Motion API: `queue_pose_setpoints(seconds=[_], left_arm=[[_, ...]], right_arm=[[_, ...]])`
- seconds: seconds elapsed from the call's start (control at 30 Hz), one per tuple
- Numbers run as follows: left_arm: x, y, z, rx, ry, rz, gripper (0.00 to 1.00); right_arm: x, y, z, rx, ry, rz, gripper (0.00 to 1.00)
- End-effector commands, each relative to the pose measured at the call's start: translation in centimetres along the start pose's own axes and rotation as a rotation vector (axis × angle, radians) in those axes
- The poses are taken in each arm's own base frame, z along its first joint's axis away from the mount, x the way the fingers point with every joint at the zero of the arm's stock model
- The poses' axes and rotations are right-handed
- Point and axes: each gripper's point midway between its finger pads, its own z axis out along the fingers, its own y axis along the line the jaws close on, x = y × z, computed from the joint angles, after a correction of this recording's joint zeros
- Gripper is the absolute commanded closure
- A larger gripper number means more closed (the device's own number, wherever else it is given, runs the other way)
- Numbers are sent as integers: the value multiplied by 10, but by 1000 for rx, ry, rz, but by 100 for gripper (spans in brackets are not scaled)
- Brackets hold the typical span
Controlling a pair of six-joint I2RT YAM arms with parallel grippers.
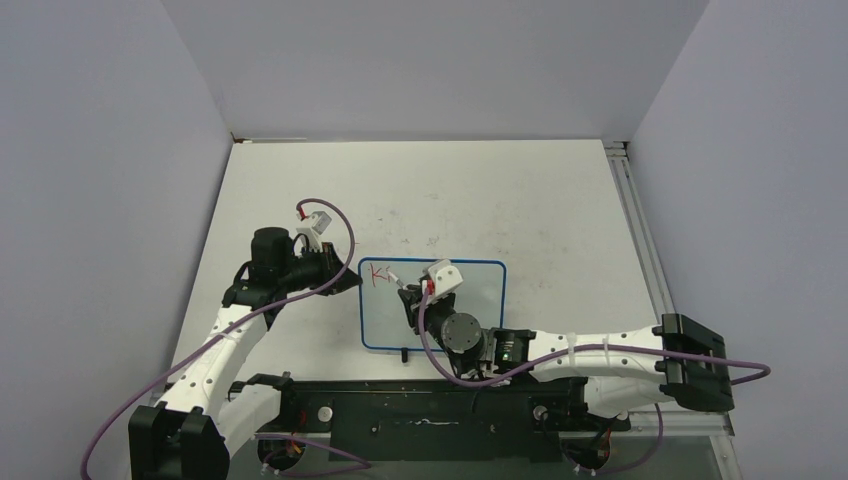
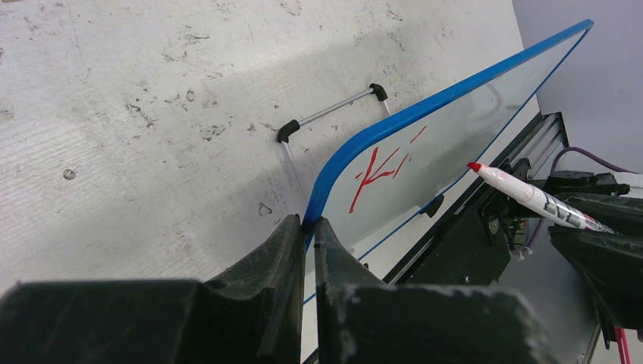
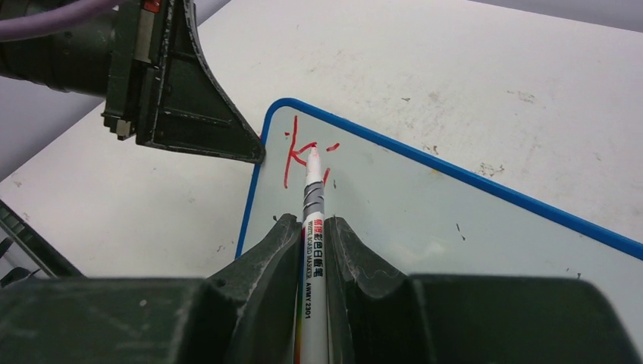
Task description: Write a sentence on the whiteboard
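The blue-framed whiteboard stands at a slant on the table in front of the arms and carries a few red strokes near its far left corner. My left gripper is shut on the board's left edge. My right gripper is shut on a white marker with a red tip, held just over the red strokes. In the left wrist view the marker hovers above the board with its tip close to the surface. Whether the tip touches cannot be told.
A thin metal stand with black ends props up the board from behind on the scuffed tabletop. The black base rail runs along the near edge. Grey walls close in the table on three sides.
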Motion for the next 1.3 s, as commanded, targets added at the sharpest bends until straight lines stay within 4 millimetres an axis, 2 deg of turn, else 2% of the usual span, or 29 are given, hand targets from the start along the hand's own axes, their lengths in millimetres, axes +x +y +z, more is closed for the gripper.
queue_pose_setpoints(seconds=[0.0,0.27,0.73,1.27], left_arm=[[-9,-16,-3,47,-8,25,100],[-9,-16,-3,49,-6,25,100],[-9,-16,-3,49,-7,25,100],[-9,-16,-4,49,-9,27,100]], right_arm=[[-7,-12,-4,48,-18,36,95],[4,-19,-3,65,5,40,95],[9,-23,5,76,14,38,95],[34,-26,4,77,78,46,95]])
